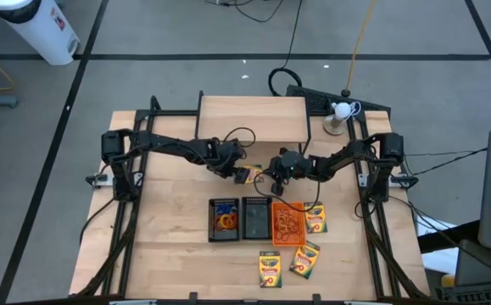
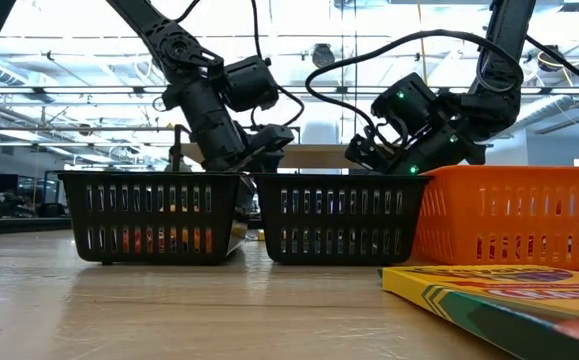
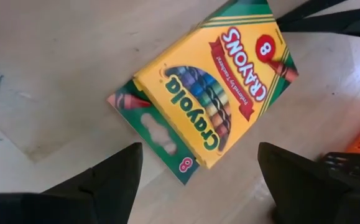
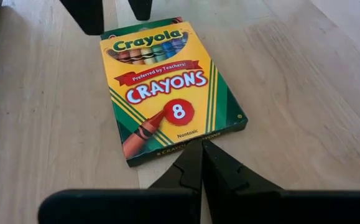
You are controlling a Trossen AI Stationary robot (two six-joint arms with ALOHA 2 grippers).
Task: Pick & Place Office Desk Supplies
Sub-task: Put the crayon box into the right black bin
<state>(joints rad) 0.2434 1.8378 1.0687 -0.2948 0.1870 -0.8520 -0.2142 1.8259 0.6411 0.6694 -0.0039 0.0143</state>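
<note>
A yellow-and-green crayon box [image 4: 167, 87] lies flat on the wooden table between my two grippers; it also fills the left wrist view [image 3: 211, 87]. My left gripper [image 3: 198, 149] hovers over it, open, one finger on each side of the box's "Crayola" end, touching nothing. My right gripper [image 4: 199, 144] is shut, with its fingertips at the box's opposite short end. Nearer the front stand two black mesh trays [image 1: 224, 233] [image 1: 255, 203] and an orange one [image 1: 272, 224]. The left black tray and the orange tray hold rubber bands. My right gripper's shut fingertips stand at the crayon box's short end [image 4: 183, 149], below the "8". They come at it slanting down from the table's right side. The tips hide the meeting place, so I cannot tell whether they touch it.
Three more crayon boxes lie on the table: one right of the orange tray [image 1: 315, 219] and two near the front edge [image 1: 270, 268] [image 1: 305, 260]. A light wooden shelf [image 1: 252, 119] stands at the back, with a white ball on a stand [image 1: 341, 110] to its right.
</note>
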